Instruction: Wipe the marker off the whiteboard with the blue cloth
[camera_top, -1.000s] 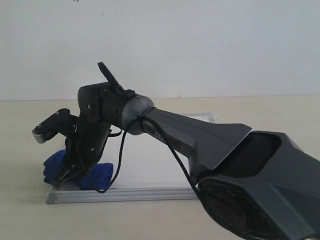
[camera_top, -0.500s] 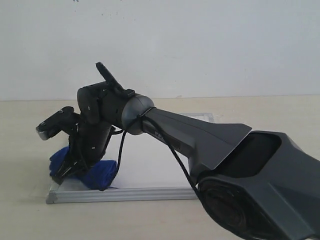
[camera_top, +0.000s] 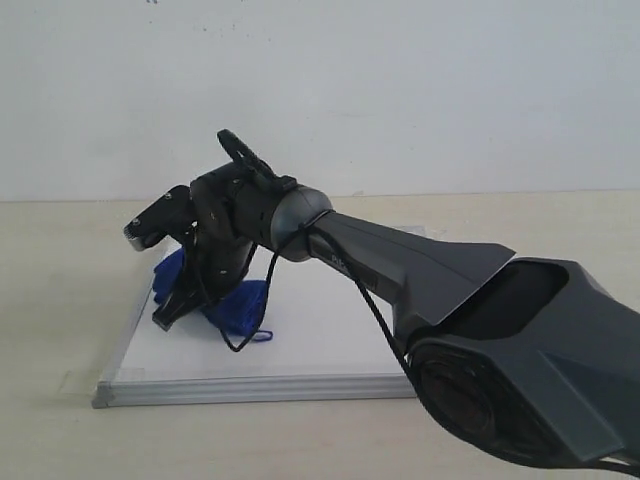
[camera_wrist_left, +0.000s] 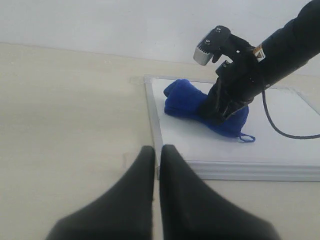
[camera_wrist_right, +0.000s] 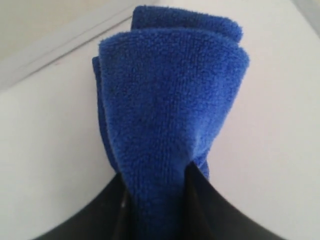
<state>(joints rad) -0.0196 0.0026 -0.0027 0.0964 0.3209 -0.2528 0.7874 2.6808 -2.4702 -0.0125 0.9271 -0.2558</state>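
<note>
**A:** What fills the scene, biggest first?

**B:** A pale bench (camera_top: 60, 300). A bulky black right arm (camera_top: 420, 275) reaches from the lower right of the exterior view toward centre-left. Beneath it the whiteboard (camera_top: 310, 345) lies flat in the lower centre. The blue cloth (camera_top: 240, 305) sits bunched on the board's left part, near its left edge.

**A:** And the fingers?

**B:** The right fingers (camera_wrist_right: 215, 215) are closed to a narrow gap, pinching a fold of the cloth. The left fingers (camera_wrist_left: 135, 200) are all but touching and hold nothing. They hang over the bench just off the board's corner.

**A:** What could go wrong?

**B:** As I judge it, only a fold is gripped — drag on the board could tug the cloth loose, or the hard fingertips could scrape the surface. The cloth's loop (camera_wrist_left: 251, 139) or the arm's cable (camera_wrist_left: 280, 131) might snag. No red marker strokes can be made out, so a missed patch can't be ruled out.

**A:** Any writing?

**B:** None legible — no brand, no label.
</note>
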